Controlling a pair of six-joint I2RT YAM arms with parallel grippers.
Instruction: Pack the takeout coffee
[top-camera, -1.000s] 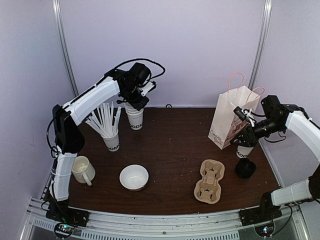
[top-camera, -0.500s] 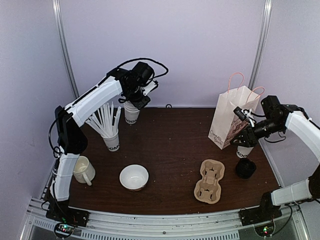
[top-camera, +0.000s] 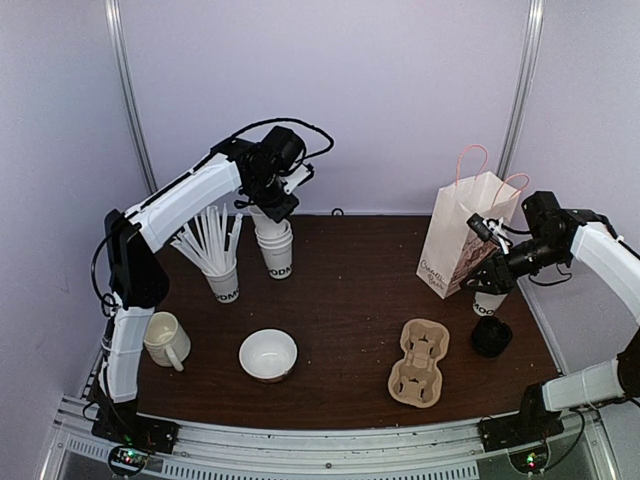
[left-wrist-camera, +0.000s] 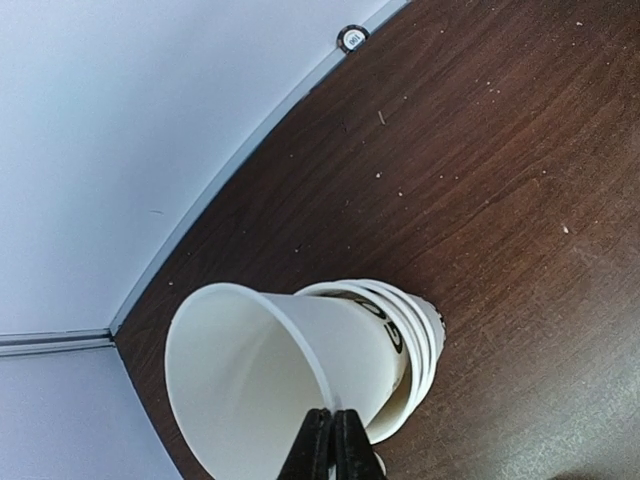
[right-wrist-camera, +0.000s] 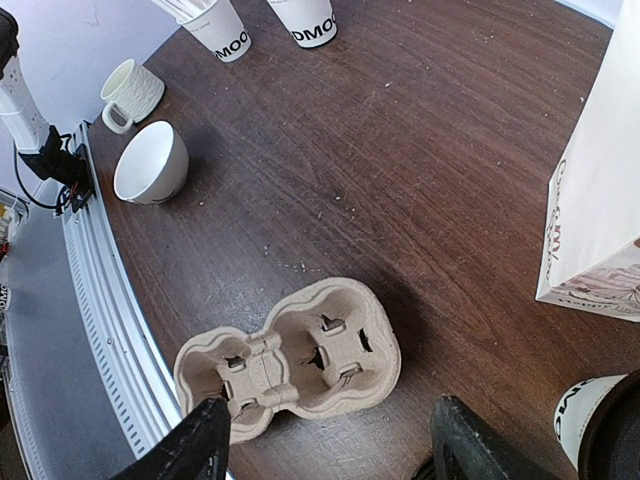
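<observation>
One takeout coffee (right-wrist-camera: 576, 412), a white lettered cup with a black lid, shows at the bottom right of the right wrist view. In the top view that cup (top-camera: 487, 306) stands by the bag, its top hidden under my right gripper (top-camera: 490, 280). The right gripper (right-wrist-camera: 330, 425) is open, with nothing between its fingers, above the table near the cardboard cup carrier (right-wrist-camera: 295, 360). My left gripper (top-camera: 272, 212) is shut on the rim of the top lidless cup (left-wrist-camera: 260, 380), which leans out of the cup stack (left-wrist-camera: 418, 335) at the back left (top-camera: 278, 255).
A white paper bag (top-camera: 465, 235) with pink handles stands at the back right. The cup carrier (top-camera: 420, 362) lies front right, and a low black round thing (top-camera: 491, 337) sits beside it. A bowl (top-camera: 268, 355), a mug (top-camera: 165, 340) and a cup of white sticks (top-camera: 222, 280) are on the left.
Half a second ago the left gripper held the cup stack higher. Now the lower cups sit lower and a little to the right, lettering showing. The right arm has not moved.
</observation>
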